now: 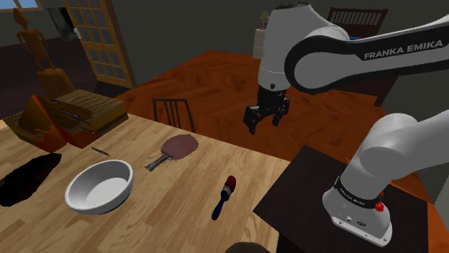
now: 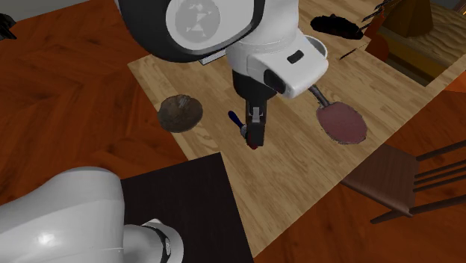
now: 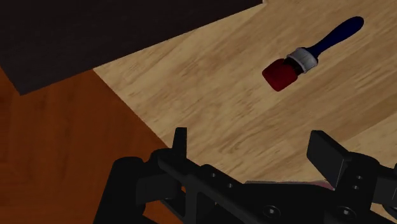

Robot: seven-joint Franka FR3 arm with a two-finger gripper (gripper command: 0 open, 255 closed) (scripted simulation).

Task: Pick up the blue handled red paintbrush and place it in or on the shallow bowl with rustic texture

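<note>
Hovering well above the worktop [image 1: 180,215] with jaws wide apart, gripping nothing (looking down at the blue-handled, red-bristled paintbrush [image 3: 305,57] lying flat near the brown rough bowl [image 2: 180,112]).

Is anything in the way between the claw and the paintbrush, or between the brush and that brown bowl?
Nothing visible. Only air separates the open gripper from the paintbrush below it. Between paintbrush and brown bowl lies bare tabletop; the paddle lies on the other side.
</note>
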